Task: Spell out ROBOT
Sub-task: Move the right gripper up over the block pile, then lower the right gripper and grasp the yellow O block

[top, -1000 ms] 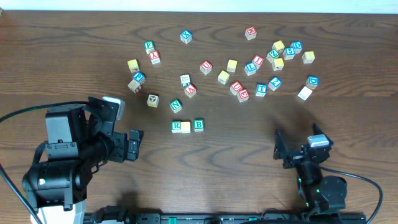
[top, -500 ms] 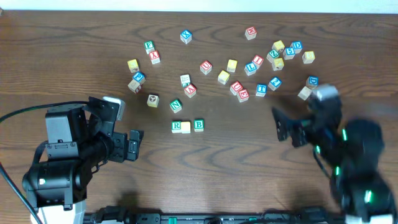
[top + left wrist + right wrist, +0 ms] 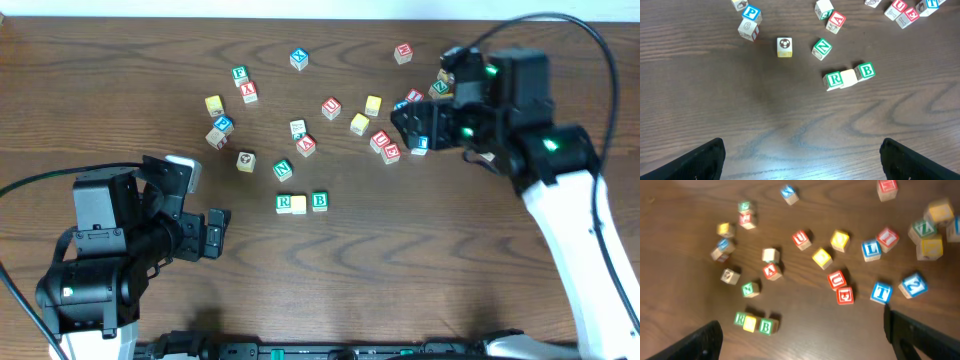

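Overhead, near centre: we count R [image 3: 283,203], yellow cube [image 3: 299,204], B [image 3: 319,201] touching in a row | left wrist: left gripper [image 3: 802,145] apart, empty | right wrist: right gripper [image 3: 802,325] apart, empty; T [image 3: 881,293] loose far right; we judge the last two places unfilled.

A yellow cube and the B cube show between the fingers [image 3: 920,335] of the right gripper [image 3: 801,322]. The blue T cube [image 3: 881,292] sits just ahead of one finger.

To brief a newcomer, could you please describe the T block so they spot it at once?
On the right side of the table, find two touching red blocks, U behind E. The T block sits just right of the E, slightly apart. Its letter is white on blue; the nearby blue blocks read Z and L.
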{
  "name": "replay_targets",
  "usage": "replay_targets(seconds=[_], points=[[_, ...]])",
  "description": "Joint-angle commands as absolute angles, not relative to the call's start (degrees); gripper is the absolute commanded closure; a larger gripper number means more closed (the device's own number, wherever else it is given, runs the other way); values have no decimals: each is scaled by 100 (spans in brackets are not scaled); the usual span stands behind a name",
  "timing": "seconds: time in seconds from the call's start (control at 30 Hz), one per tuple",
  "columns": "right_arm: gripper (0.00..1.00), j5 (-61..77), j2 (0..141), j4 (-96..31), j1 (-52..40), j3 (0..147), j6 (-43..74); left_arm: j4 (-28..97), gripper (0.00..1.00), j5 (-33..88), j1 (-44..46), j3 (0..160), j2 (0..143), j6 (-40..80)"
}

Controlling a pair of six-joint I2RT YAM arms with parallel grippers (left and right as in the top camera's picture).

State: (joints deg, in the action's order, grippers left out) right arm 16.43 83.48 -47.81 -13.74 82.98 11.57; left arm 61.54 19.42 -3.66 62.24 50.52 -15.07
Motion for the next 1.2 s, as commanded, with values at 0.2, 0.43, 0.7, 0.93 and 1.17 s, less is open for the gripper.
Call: replay_targets(seconds=[0.2,0.43,0.7,0.93,1.17], points=[[1,-377,10449,-5347,-2449,10060,2429,6169,3,2010,-395,6270,5048,-1562],[1,-858,11799,-5356,-2550,11148,3190,6169,3,2010,-395,6270,5048,-1562],[1,-1511,12884,-4733,-2320,11251,4292,6169,3,2010,-395,6270,5048,-1562],[1,-1400,13504,-4445,-2287,11251,4801,6169,3,2010,-395,6270,5048,-1562],[2,-1470,13535,-4434,-2309,11249,4799,6169,3,2010,-395,6270,5048,-1562]])
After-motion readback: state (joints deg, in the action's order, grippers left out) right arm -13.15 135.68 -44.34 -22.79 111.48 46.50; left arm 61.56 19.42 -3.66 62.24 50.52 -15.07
